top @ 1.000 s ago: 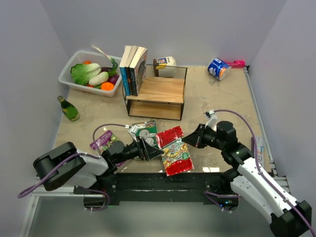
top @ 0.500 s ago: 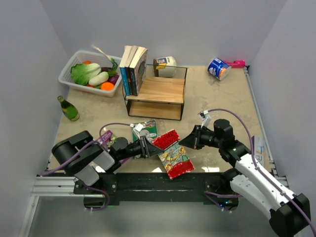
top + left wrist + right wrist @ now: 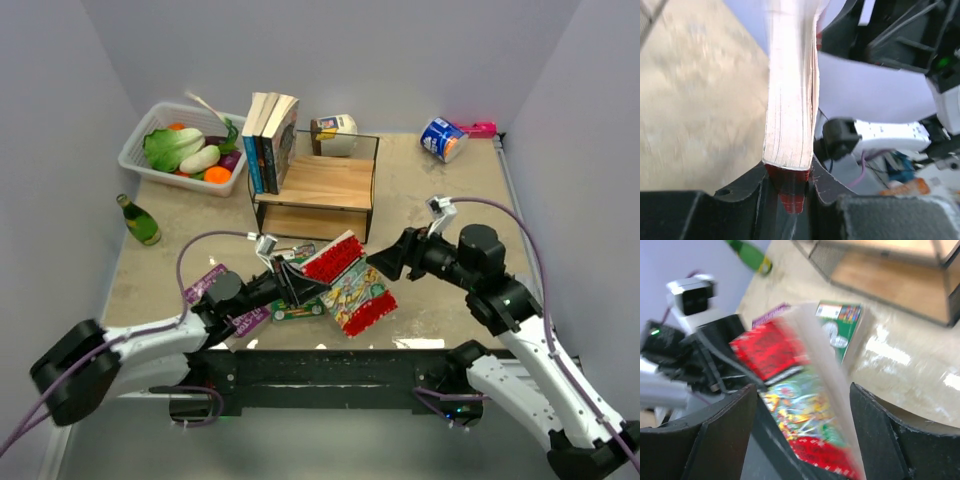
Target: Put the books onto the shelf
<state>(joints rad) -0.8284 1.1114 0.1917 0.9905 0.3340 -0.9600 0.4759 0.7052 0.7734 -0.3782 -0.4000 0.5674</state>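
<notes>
**Red book held off the table by left pincer; right pincer open**

1. The left gripper (image 3: 299,284) is clamped narrowly on the red-covered paperback with the colourful illustrated front (image 3: 347,285). The left wrist view shows both fingers (image 3: 747,185) pinching the book from its two sides, with the cream page edge facing the camera and the red part between their tips.
2. The red book is tilted, raised at its far side above the beige table (image 3: 440,200), in front of the shelf.
3. The right gripper (image 3: 384,261) stands wide. In the right wrist view its dark fingers (image 3: 720,435) sit on either side of the book's edge. That view is blurred, so contact cannot be confirmed.
4. The black-framed 2-tier shelf with light wooden boards (image 3: 325,185) carries 3 upright books (image 3: 270,140) at the left end of its top board.
5. A green-covered paperback (image 3: 842,330) lies flat on the table beneath the left gripper. A purple-covered paperback (image 3: 212,284) lies beside the left arm.
</notes>
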